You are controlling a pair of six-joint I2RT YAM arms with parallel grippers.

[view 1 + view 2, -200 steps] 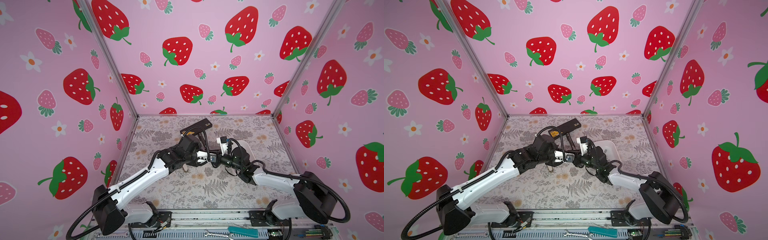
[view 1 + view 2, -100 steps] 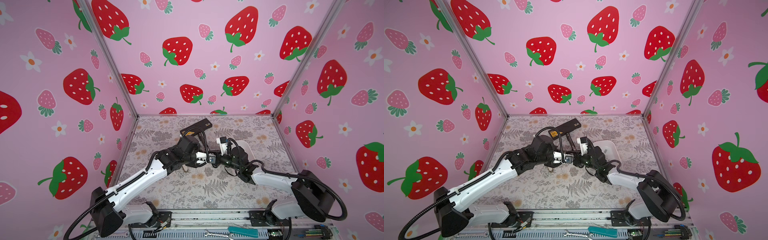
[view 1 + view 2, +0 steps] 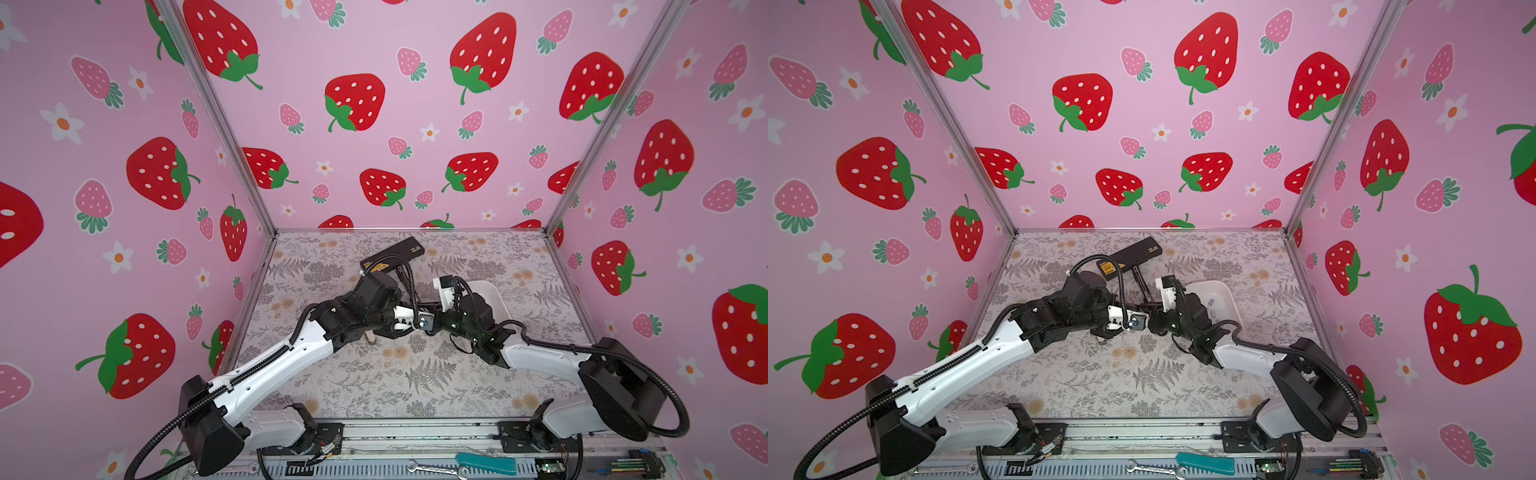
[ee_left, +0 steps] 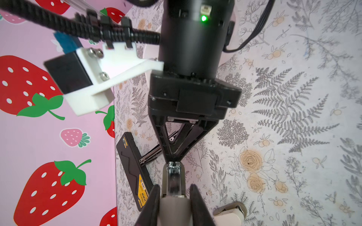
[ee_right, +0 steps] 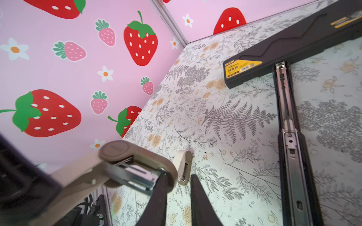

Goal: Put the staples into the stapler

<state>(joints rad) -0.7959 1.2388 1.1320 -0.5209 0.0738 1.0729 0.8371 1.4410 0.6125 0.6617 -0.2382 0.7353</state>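
Evidently the work is in its middle stage. The left gripper (image 4: 174, 195) is clamped on the rear body of the beige stapler (image 5: 145, 156) and holds it up with its cover swung open, so the metal magazine (image 4: 172, 176) lies bare. The right gripper (image 5: 179, 176) is at the front end of that magazine, with one finger against its tip. Its jaws stand only a little apart, the table shows through the gap, and nothing can be seen between them. Whether a strip already sits in the channel cannot be told, because the shiny metal hides any difference. The only staples (image 3: 1211, 301) that can be made out are a small grey strip in the white tray (image 3: 1225, 293). The tray is well apart from the stapler, beyond the right arm's wrist, so the staples are behind the right gripper rather than in front of it. Judged from this, opening and presenting the stapler is done. What remains is a strip surely seated in the channel and the cover closed. A black stapler (image 5: 293, 43) lies open on the table beyond the stapler, apart from both grippers.
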